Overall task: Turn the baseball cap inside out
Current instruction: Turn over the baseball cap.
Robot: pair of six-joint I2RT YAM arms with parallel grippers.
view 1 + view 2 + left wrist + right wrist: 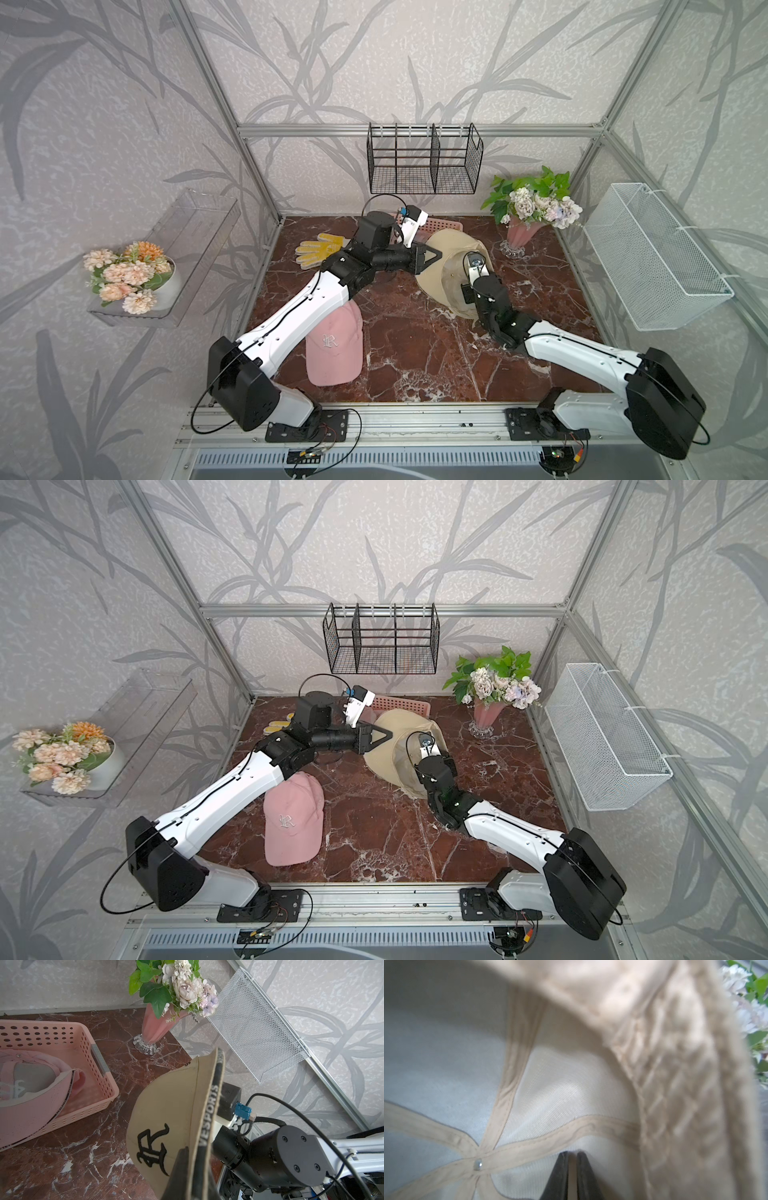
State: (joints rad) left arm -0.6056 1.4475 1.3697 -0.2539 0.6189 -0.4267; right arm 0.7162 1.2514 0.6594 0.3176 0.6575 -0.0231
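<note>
A beige baseball cap (441, 246) (397, 724) stands lifted off the table at the back, with its hollow facing my right arm. My left gripper (432, 255) (192, 1167) is shut on the cap's rim (209, 1118), where a black printed band runs; a black embroidered letter shows on the outside. My right gripper (572, 1153) reaches deep into the crown, beside the seam tapes and the centre rivet (477, 1164). Its fingers (560, 1176) stand almost together with nothing gripped between them. In both top views its tips are hidden inside the cap.
A pink cap (334, 349) lies at the front left beneath my left arm. Yellow gloves (318, 249) lie at the back left. A pink basket (62, 1043) with another pink cap sits behind the beige one. A flower vase (519, 239), a black wire rack (424, 162) and a white mesh basket (656, 257) stand around.
</note>
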